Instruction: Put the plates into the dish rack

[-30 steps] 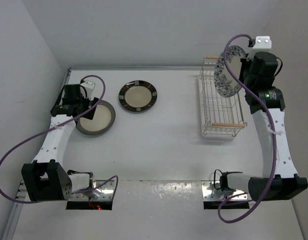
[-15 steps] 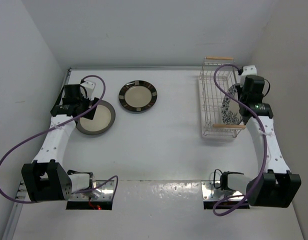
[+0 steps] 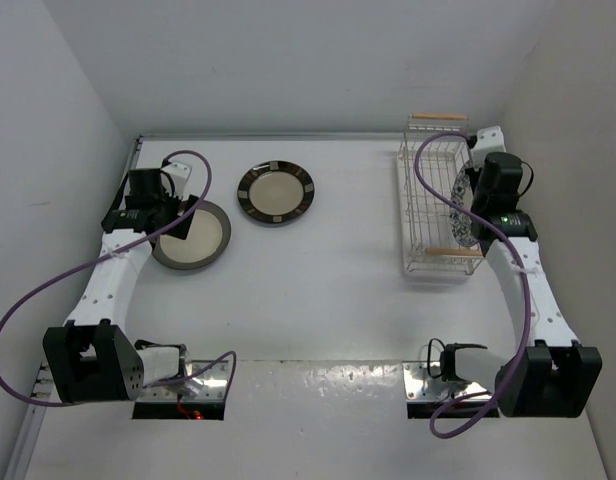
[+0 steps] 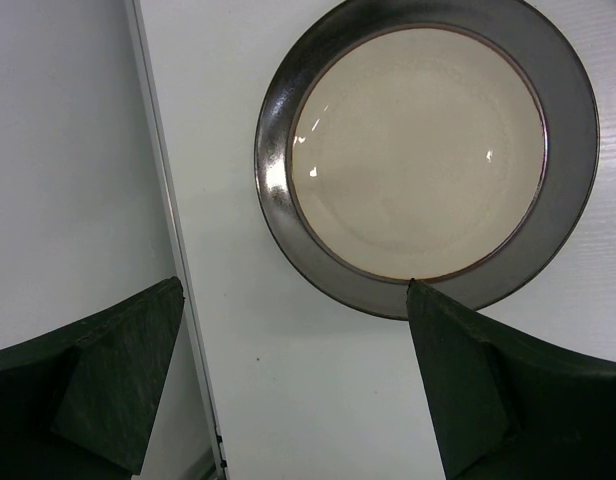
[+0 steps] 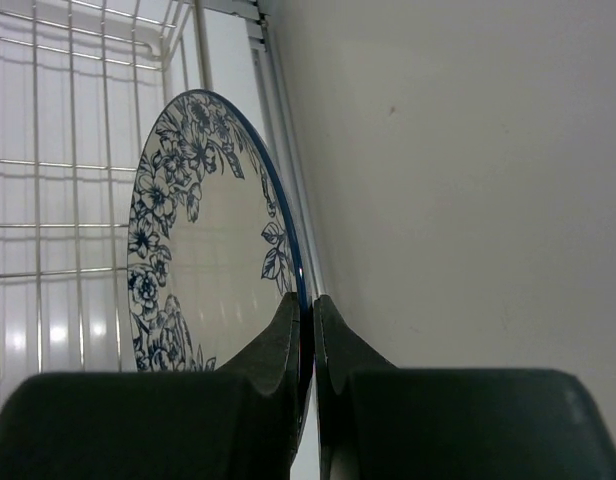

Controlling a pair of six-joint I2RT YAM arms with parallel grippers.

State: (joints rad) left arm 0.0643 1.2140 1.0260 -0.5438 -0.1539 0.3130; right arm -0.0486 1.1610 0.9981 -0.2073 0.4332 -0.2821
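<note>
My right gripper point(image 5: 310, 305) is shut on the rim of the white plate with blue flowers point(image 5: 203, 260) and holds it on edge in the white wire dish rack point(image 3: 433, 215), at its right side; the plate also shows in the top view point(image 3: 464, 215). My left gripper point(image 4: 293, 300) is open just beside the dark-rimmed cream plate point(image 4: 418, 150), which lies flat at the table's left point(image 3: 193, 235). One fingertip point(image 4: 428, 310) overlaps its rim. The brown-rimmed plate with pale square patches point(image 3: 276, 193) lies flat at the back middle.
The left wall and a metal table edge strip point(image 4: 168, 230) run close beside my left gripper. The right wall point(image 5: 468, 180) stands right next to the rack and the held plate. The rack's wooden handles point(image 3: 438, 116) are at its far and near ends.
My right arm has brought the floral plate down from above the rack's far end into the rack, toward its near right side. The left arm has not moved.
</note>
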